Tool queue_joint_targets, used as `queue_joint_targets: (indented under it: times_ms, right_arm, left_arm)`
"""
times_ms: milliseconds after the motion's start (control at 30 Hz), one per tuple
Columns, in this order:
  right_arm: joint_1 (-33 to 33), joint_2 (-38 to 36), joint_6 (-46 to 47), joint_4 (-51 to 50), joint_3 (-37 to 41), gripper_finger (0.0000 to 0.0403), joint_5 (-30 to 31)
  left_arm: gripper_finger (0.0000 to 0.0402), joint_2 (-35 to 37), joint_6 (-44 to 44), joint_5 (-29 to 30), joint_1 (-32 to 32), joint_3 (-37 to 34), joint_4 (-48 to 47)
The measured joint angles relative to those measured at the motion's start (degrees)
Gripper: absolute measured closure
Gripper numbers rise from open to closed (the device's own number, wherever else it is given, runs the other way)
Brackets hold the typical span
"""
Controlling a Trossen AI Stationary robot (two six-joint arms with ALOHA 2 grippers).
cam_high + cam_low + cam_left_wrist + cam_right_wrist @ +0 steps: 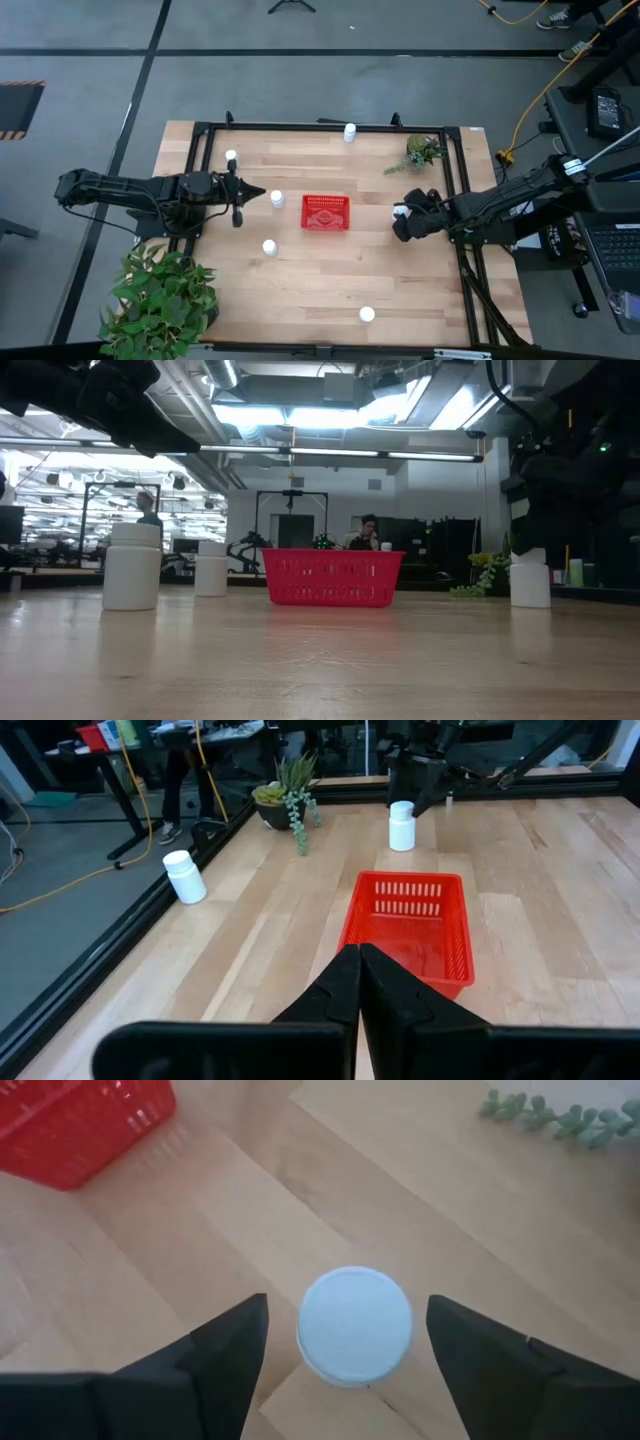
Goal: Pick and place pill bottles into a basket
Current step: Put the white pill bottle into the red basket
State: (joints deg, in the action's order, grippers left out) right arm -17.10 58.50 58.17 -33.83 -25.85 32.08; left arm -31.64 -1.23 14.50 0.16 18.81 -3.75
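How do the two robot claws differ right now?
The left claw is shut, fingers pressed together and holding nothing, while the right claw stands open. The left claw points at the red basket from a distance; the right claw straddles a white pill bottle, a finger on either side without touching it. Both have dark two-finger tips and hang above the wooden table.

High view looks straight down, low view level across; both share the basket (325, 213)

Right tool (348, 1355) spread wide, pointing down; left tool (360, 982) pinched closed.
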Motion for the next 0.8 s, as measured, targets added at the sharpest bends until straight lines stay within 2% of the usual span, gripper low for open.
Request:
queue_joint_targets:
  times_ms: [567, 800]
  right_arm:
    - [-0.02, 0.00, -0.13, -1.56, 0.00, 0.0172, -0.69]
    - [-0.01, 0.00, -0.22, -1.53, 0.00, 0.0178, -0.70]
  left_arm:
    - [0.0396, 0.00, 0.00, 0.00, 0.00, 0.00, -1.36]
    - [0.0398, 0.00, 0.00, 0.00, -0.01, 0.00, -1.36]
